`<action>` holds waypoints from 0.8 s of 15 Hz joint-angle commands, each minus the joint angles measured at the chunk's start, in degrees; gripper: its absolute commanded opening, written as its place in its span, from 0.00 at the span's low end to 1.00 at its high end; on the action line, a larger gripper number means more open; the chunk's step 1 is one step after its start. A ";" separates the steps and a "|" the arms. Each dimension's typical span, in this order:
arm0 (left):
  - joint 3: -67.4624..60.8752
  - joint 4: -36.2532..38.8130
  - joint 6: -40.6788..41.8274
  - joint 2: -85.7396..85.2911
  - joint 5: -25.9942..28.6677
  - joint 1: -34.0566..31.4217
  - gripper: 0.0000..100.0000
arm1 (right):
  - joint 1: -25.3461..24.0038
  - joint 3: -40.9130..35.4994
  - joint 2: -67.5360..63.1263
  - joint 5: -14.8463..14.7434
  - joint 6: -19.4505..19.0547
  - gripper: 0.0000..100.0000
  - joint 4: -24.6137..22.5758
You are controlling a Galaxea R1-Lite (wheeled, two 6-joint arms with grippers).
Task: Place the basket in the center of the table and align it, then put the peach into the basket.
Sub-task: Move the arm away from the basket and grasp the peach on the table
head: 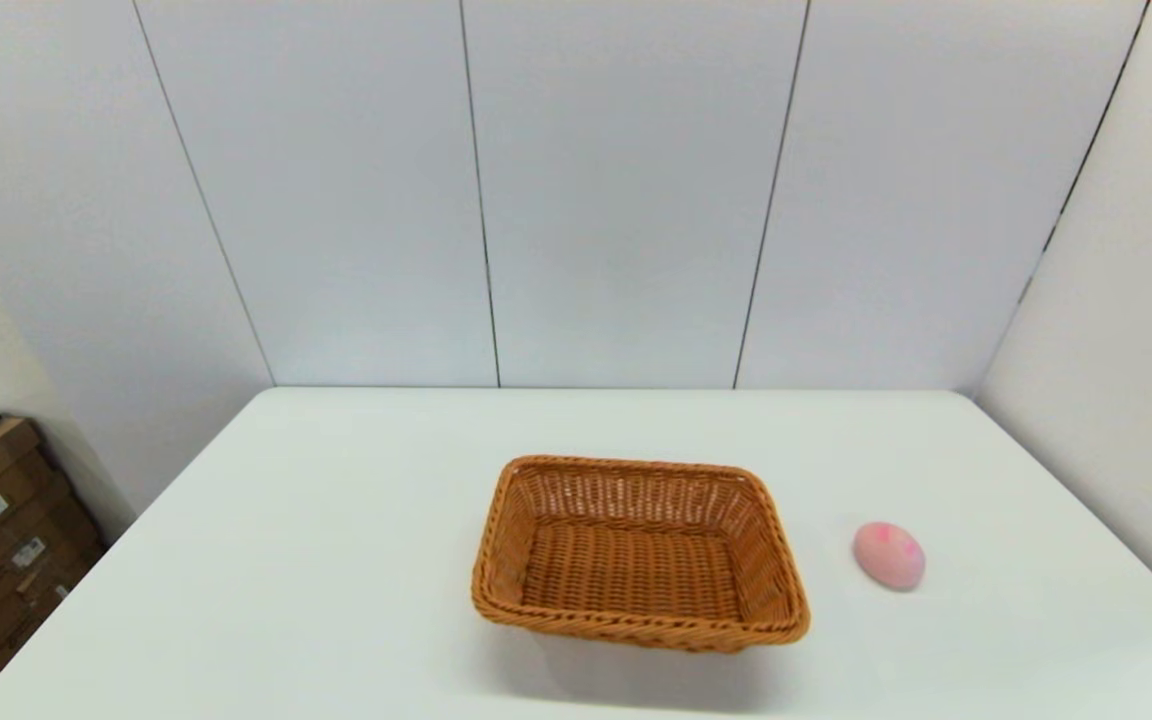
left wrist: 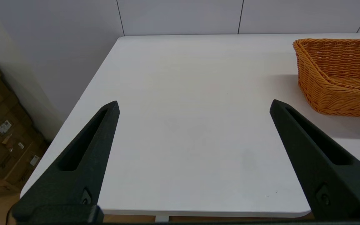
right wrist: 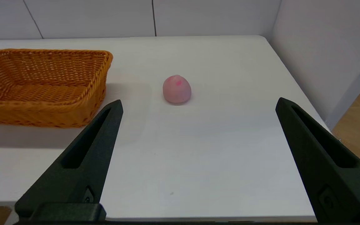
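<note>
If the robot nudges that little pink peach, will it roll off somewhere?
Probably a little: the peach is rounded and egg-shaped, resting loose on the smooth white table, so a push would likely make it wobble away unevenly. Its matte skin looks unlikely to slip in a grip. The open right gripper is clear of it, not touching.

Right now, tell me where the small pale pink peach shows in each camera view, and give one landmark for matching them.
Head view: the small pale pink peach lies on the white table, right of the orange-brown woven wicker basket, apart from it.
Left wrist view: not in it; only the basket's end shows.
Right wrist view: near centre, beyond the open right hand.
Shared landmark: the basket.
</note>
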State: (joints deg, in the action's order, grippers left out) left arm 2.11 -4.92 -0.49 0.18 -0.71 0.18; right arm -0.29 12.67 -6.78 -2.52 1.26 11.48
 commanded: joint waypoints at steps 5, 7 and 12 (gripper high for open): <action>0.00 0.00 -1.89 -0.18 -0.17 -0.01 1.00 | -0.06 32.60 -67.84 -2.49 4.81 1.00 1.96; 0.00 -0.08 -1.89 -0.18 -0.17 -0.01 1.00 | -0.76 35.32 -80.06 -2.31 6.22 1.00 0.38; 0.00 0.00 -1.89 -0.18 -0.52 -0.01 1.00 | -2.61 35.76 -98.16 -2.40 9.03 1.00 -9.81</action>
State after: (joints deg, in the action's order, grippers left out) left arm 2.11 -4.95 -2.34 -0.07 -1.18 0.18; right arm -1.38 45.91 -87.93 -4.84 8.46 7.24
